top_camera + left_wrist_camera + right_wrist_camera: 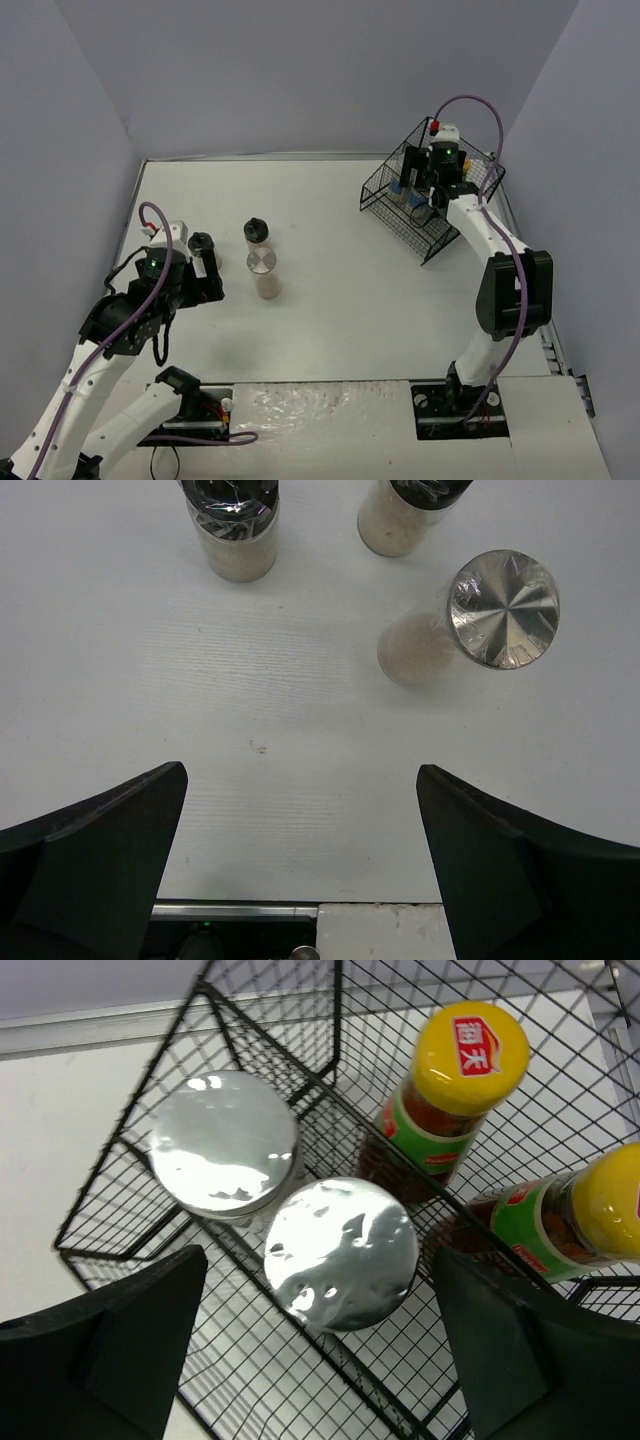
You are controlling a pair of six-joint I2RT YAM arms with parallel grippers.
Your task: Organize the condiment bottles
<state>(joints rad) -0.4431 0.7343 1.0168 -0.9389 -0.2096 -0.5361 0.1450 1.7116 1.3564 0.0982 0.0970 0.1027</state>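
A black wire basket [376, 192] at the back right holds two silver-lidded clear jars [225, 1140] [342, 1253] and two dark sauce bottles with yellow caps [455, 1080] [575, 1215]. My right gripper [320, 1260] hangs open over the basket [300, 1385], its fingers either side of the nearer jar and apart from it. On the table's left stand two black-capped shakers [232, 525] [408, 515] and a third silver-lidded jar [480, 620]. My left gripper [300, 780] is open and empty above the table, short of them.
The basket sits tilted near the right wall. From above, the shakers [201, 243] [257, 232] and the jar [262, 270] cluster beside my left gripper [205, 278]; my right gripper [425, 195] is inside the basket. The arm bases line the near edge.
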